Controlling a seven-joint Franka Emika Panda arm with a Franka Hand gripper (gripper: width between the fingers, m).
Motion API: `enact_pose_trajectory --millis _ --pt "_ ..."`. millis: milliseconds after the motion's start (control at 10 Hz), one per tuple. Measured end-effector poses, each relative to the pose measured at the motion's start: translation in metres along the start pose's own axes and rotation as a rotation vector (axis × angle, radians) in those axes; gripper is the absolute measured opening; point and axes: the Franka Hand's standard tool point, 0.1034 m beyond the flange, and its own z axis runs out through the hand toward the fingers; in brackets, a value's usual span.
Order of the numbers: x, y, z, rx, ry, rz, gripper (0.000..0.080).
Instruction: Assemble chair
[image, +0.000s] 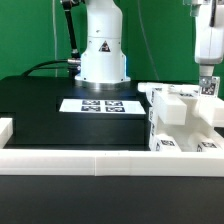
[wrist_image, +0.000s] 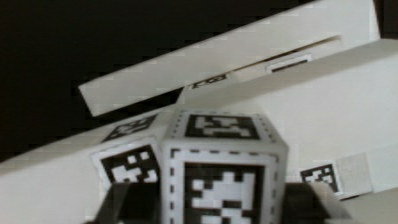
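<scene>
Across the black tabletop (image: 40, 110), the long low white rail (image: 70, 162) runs along the near edge. At the exterior view's right, the chair (image: 180, 120), a stepped stack of white blocky plastic parts with small black-and-white tags, sits just behind that rail. The flat white marker board (image: 100, 104) lies before the robot's white base (image: 102, 50). Above the chair hangs the gripper (image: 208, 88); its fingers are partly closed, apparently around a white faceted tagged post (wrist_image: 214, 165).
</scene>
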Motion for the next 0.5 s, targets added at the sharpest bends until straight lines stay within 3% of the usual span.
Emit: enact_pose_trajectory --millis 500 --pt "-0.0014 0.0007 -0.0004 -0.002 -0.018 -0.030 0.0287"
